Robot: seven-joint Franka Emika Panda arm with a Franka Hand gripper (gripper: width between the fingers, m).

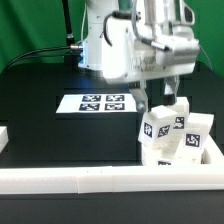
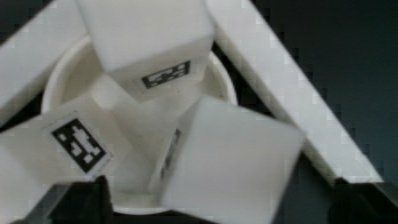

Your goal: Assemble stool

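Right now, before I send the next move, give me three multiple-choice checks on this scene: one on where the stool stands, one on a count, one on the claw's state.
1. Where does the stool stand?
A. On the marker board
B. In the corner of the white border rails, at the exterior view's right
C. Lifted off the table

2. How many tags does the marker board show?
A. Two
B. Four
C. Six

3. How is the claw?
A. Open, just above the stool's legs
B. Shut on a leg
C. Far off, over the marker board

Answers: 1 B, the stool sits against the border rails at the exterior view's right. 2 B, four black-and-white squares lie in two rows on it. 3 A, the wrist view shows both fingers spread with legs between and nothing clamped.
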